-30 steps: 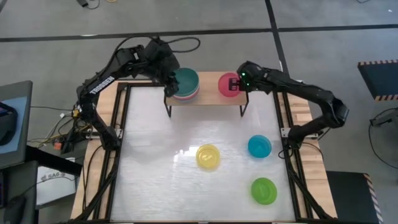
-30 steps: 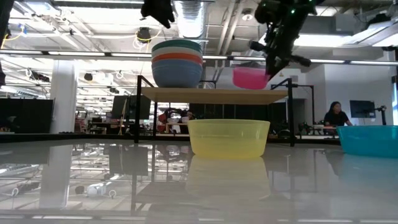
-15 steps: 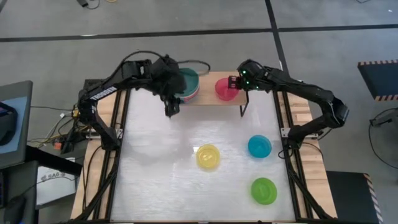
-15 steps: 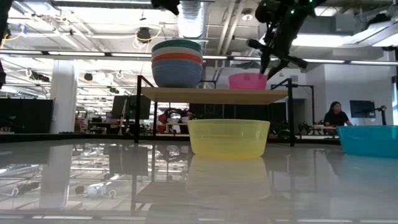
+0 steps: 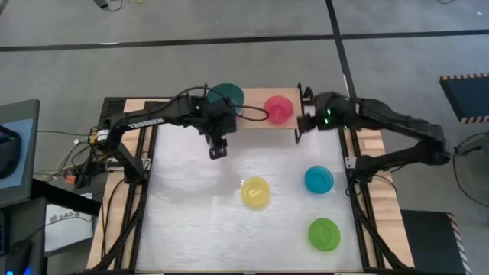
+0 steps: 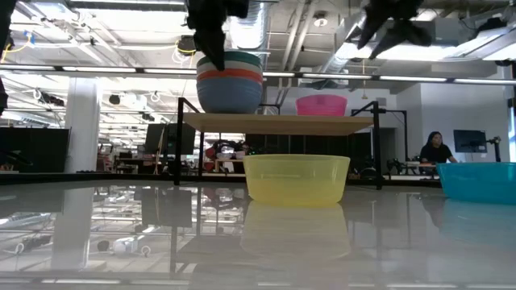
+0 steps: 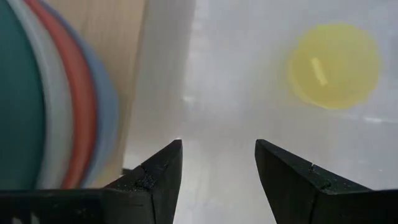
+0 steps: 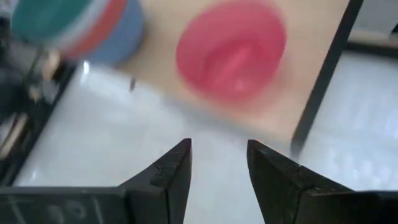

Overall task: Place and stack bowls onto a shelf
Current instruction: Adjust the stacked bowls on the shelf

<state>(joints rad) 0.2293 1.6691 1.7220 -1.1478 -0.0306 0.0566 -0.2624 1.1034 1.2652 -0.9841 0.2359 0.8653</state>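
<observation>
A stack of larger bowls [image 5: 227,95], teal on top, stands on the left end of the shelf [image 5: 263,124]. The pink bowl [image 5: 279,107] sits upright on the plank's right half [image 6: 321,105]. Yellow [image 5: 255,192], cyan [image 5: 318,179] and green [image 5: 324,234] bowls rest on the white table. My left gripper [image 5: 216,150] hangs open over the table just in front of the shelf, beside the stack [image 7: 50,93]. My right gripper [image 5: 302,124] is open at the shelf's right front corner, back from the pink bowl [image 8: 231,56], with nothing between its fingers.
The shelf's thin black leg [image 8: 323,87] stands close to my right gripper. The yellow bowl [image 7: 336,65] lies on the table ahead of my left gripper. Black frame rails [image 5: 149,176] run along both sides of the table. A person [image 6: 436,150] sits far behind it.
My right gripper has opened and let go of the pink bowl, which now sits level on the shelf, then drawn back up and toward the table's right and near edges. My left gripper has moved from above the stack toward the near edge, out over the table.
</observation>
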